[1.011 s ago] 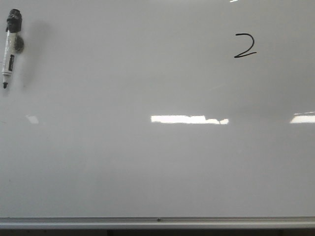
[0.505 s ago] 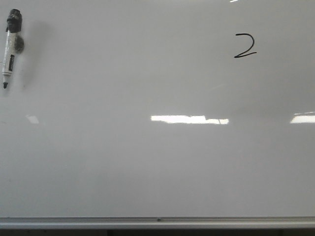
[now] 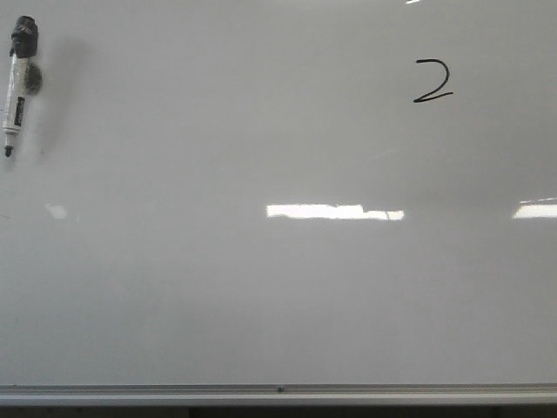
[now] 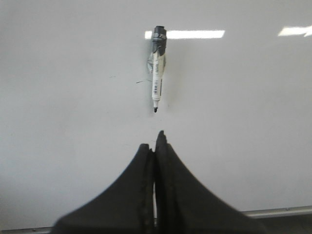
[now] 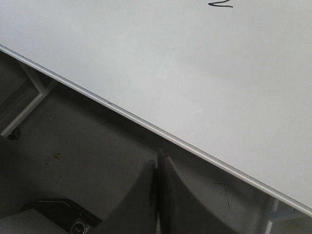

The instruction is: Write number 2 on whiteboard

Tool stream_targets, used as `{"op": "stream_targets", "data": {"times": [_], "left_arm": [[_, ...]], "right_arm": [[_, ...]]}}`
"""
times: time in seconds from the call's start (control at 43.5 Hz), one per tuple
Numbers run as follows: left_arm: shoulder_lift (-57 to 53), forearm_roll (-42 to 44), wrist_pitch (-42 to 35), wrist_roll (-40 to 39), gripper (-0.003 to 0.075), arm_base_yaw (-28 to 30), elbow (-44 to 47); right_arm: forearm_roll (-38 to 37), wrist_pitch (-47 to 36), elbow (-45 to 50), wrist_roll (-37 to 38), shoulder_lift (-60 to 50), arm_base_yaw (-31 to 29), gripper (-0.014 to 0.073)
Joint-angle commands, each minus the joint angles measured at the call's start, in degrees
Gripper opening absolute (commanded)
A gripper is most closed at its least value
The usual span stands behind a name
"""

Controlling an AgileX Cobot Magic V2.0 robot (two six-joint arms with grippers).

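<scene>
Whiteboard (image 3: 261,296) is shown with the number 2 (image 3: 432,82) drawn at its upper right in the front view, so the writing is judged finished.

The board is seen filling the front view down to its silver edge rail (image 3: 278,391); only the foot of the digit (image 5: 220,4) is caught in the right wrist view, the rest being cut off. A marker (image 3: 16,84) is seen at the far upper left, uncapped, tip down, well apart from the digit, apparently put aside as no longer needed; what holds it there cannot be made out. The left claw (image 4: 155,146) is seen pressed together and empty, just short of the marker (image 4: 157,68). The right claw (image 5: 159,165) is likewise closed on nothing, parked off the board over the floor (image 5: 73,141).
</scene>
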Motion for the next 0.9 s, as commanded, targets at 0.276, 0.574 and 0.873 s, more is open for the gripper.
{"op": "stream_targets", "data": {"times": [0.276,0.574,0.873], "left_arm": [[-20.2,-5.9,-30.9,1.4,-0.002,6.5,26.9],[-24.7,-4.4,-43.9,2.2,-0.002,7.0,39.3],[-24.7,-0.4,-47.0,2.2,-0.002,5.7,41.3]], "right_arm": [[-0.4,-3.3,-1.7,0.1,0.5,-0.3,-0.0068],[-0.4,-3.3,-1.7,0.1,0.5,-0.3,-0.0068],[-0.4,-3.3,-1.7,0.1,0.5,-0.3,-0.0068]]}}
